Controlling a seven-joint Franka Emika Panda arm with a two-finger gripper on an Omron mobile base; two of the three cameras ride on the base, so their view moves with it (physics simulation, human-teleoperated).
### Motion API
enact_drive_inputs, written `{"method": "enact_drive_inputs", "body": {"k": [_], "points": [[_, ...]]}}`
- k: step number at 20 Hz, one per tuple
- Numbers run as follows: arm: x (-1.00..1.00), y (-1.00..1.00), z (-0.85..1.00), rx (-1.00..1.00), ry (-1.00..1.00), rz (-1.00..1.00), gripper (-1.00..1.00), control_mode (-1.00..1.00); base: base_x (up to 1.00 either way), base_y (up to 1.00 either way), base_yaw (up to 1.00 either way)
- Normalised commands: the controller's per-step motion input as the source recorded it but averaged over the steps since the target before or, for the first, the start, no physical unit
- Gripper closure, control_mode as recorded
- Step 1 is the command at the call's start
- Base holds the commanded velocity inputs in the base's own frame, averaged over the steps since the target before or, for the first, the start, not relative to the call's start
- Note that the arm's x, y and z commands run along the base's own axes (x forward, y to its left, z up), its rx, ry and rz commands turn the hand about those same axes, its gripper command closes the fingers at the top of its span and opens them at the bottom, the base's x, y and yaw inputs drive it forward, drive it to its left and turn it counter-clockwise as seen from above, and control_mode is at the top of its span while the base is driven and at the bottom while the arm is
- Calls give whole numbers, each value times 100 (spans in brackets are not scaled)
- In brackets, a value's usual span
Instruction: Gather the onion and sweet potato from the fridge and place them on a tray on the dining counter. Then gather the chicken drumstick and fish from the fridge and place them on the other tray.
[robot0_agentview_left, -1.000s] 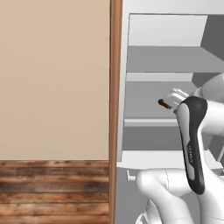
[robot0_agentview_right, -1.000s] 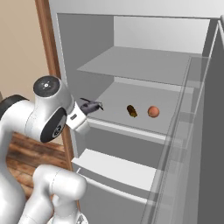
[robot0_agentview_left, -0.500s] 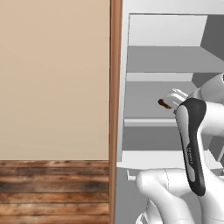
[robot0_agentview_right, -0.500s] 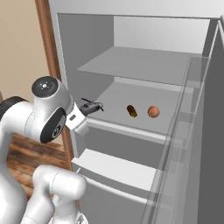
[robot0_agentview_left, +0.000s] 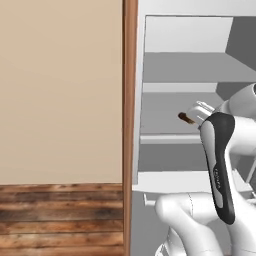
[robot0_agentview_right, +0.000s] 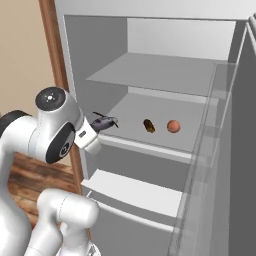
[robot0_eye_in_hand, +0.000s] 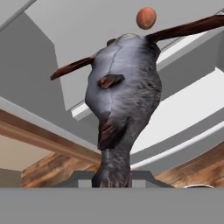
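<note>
My gripper (robot0_agentview_right: 98, 125) is shut on the fish (robot0_agentview_right: 105, 121), a grey fish with brown fins, and holds it at the front left of the open fridge's (robot0_agentview_right: 165, 75) middle shelf. In the hand view the fish (robot0_eye_in_hand: 124, 87) rises from the gripper (robot0_eye_in_hand: 113, 177) and covers the fingertips. Further in on that shelf lie the dark brown sweet potato (robot0_agentview_right: 148, 125) and, to its right, the round orange-brown onion (robot0_agentview_right: 173, 126), which also appears small beyond the fish as the onion (robot0_eye_in_hand: 146, 18). The fish's tail (robot0_agentview_left: 186, 118) is in the gripper. The trays, dining counter and chicken drumstick are out of view.
The fridge's wood-brown frame (robot0_agentview_left: 130, 100) stands just left of the arm, with a beige wall (robot0_agentview_left: 60, 90) and wooden floor (robot0_agentview_left: 60, 215) beyond. The open door with clear bins (robot0_agentview_right: 215, 150) is on the right. A white drawer front (robot0_agentview_right: 135, 192) sits below the shelf.
The hand with the fish has shifted very slightly; the sweet potato and onion lie where they were.
</note>
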Motion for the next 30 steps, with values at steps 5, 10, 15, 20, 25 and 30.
{"method": "enact_drive_inputs", "body": {"k": [5,10,15,20,25,30], "points": [[0,0,0,0,0,0,100,100,-37,29,-12],[0,0,0,0,0,0,100,100,-42,27,-17],[0,0,0,0,0,0,100,100,-38,41,-23],[0,0,0,0,0,0,100,100,-29,53,-26],[0,0,0,0,0,0,100,100,-27,52,-28],[0,0,0,0,0,0,100,100,-31,43,-29]]}}
